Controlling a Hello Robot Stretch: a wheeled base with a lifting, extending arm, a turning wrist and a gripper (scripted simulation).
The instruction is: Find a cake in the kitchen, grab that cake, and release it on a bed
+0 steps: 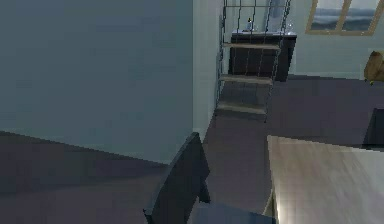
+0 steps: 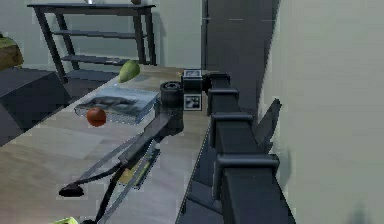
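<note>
My gripper (image 2: 85,198) reaches over a wooden table (image 2: 50,150) in the arm side view, its dark body beside the two white marker squares (image 2: 190,82). Its thin fingers (image 2: 110,170) run down toward the view's lower left. A small yellow-green thing (image 2: 66,219) lies at the bottom edge near the fingertips, so I cannot tell whether the gripper holds anything. Farther out on the table lie a red round thing (image 2: 96,117), a green pear-shaped thing (image 2: 128,71) and a flat pale book-like thing (image 2: 125,100). None of these has the shape of a cake.
In the forward view a dark chair (image 1: 185,185) stands at a wooden table (image 1: 320,180), with a grey wall (image 1: 90,70) on the left. A metal shelf unit (image 1: 250,70) and a dark cabinet (image 1: 272,50) stand ahead. Dark shelving (image 2: 95,35) stands behind the table.
</note>
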